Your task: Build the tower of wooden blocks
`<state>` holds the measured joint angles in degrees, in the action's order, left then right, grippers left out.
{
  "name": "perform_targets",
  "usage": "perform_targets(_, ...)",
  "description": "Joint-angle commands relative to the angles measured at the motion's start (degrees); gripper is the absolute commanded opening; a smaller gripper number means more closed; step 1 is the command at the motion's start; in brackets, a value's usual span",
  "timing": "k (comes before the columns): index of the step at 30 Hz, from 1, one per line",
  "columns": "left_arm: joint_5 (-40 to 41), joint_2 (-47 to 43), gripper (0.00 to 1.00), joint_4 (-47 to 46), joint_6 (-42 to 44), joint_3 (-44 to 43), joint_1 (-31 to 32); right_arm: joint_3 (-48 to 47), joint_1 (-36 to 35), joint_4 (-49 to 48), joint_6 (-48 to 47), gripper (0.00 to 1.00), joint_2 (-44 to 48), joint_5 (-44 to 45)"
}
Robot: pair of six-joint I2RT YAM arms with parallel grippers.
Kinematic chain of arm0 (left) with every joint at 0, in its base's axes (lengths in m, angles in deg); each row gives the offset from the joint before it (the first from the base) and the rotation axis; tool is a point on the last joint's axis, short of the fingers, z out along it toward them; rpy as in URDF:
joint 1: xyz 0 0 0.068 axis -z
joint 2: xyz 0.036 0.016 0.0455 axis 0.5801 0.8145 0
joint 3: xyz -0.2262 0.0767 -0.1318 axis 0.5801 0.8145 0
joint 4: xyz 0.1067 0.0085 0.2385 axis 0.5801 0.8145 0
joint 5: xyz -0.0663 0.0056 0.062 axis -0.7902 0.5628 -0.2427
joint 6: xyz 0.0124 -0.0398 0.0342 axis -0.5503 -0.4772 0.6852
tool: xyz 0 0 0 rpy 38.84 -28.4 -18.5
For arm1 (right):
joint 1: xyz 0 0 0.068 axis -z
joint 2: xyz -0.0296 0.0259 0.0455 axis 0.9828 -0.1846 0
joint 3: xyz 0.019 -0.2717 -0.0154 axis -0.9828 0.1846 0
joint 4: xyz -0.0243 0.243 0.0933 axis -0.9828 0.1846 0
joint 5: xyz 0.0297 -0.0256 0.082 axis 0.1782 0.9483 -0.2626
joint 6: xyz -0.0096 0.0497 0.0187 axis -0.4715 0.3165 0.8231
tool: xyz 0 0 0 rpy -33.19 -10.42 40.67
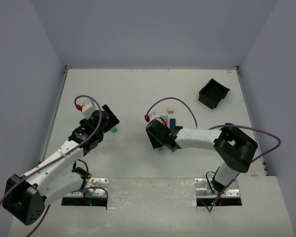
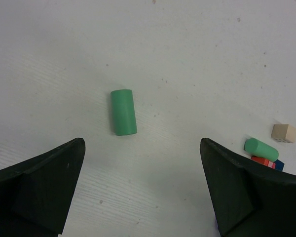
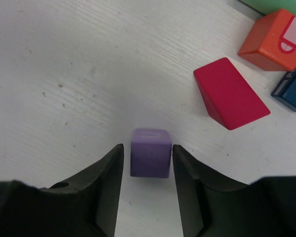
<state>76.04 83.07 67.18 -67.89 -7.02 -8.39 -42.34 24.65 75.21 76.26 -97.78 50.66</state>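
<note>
**A:** From above?
**B:** The left gripper [image 1: 110, 120] sits just beside a green cylinder [image 1: 114, 129]; the right gripper [image 1: 155, 140] lies near a loose cluster of wood blocks [image 1: 168, 121], nothing stacked; a black bin [image 1: 213, 93] stands well apart, far right.
**A:** Left wrist?
**B:** Fingers spread wide, nothing between them; the green cylinder lies flat on the table [image 2: 197, 54] ahead.
**A:** Right wrist?
**B:** The jaws closely flank a purple cube [image 3: 150, 152] resting on the table; clamped or not, I cannot tell; a red wedge [image 3: 231, 95], an orange block [image 3: 274, 40] and a blue block [image 3: 293, 91] lie beyond.
</note>
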Motion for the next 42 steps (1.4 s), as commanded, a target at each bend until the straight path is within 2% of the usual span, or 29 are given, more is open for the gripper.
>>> perform_targets(1, 1.5, 0.2, 1.0, -1.5, -0.1, 0.2, 0.5, -3.9, -1.0, 1.1, 0.3, 0.41, -1.2, 0.2)
perform_targets(6, 1.2, 0.5, 1.0, -1.6, 0.1, 0.2, 0.5, -4.7, -1.1, 1.9, -2.3, 0.31, -1.1, -1.8)
perform_targets(10, 1.2, 0.5, 1.0, -1.7, 0.0, 0.2, 0.4, -4.8, -1.1, 1.8, -8.0, 0.2, -0.2, -3.8)
perform_targets(15, 0.9, 0.7, 1.0, -2.1, 0.3, 0.3, 0.5, -2.3, -1.1, -9.4, -35.2, 0.17, 3.2, -24.7)
perform_targets(19, 2.1, 0.7, 1.0, -1.0, -0.2, 0.1, 0.4, -5.7, -1.1, -10.3, -46.3, 0.16, 0.5, -34.2)
perform_targets(26, 3.3, 0.9, 1.0, -0.6, -0.7, 0.3, 0.5, -14.4, -1.1, -4.5, -54.5, 0.16, -7.9, -38.0)
perform_targets(32, 3.9, 1.4, 1.0, -0.1, -1.2, 0.1, 0.5, -18.2, -1.1, -1.9, -59.4, 0.17, -11.8, -32.7)
perform_targets(37, 4.2, 1.7, 1.0, -0.1, -1.2, 0.1, 0.5, -20.4, -1.1, -1.2, -56.4, 0.16, -13.8, -36.6)
perform_targets(42, 4.1, 2.0, 1.0, -0.2, -1.3, 0.1, 0.5, -18.7, -1.9, -2.9, -50.9, 0.15, -11.8, -38.4)
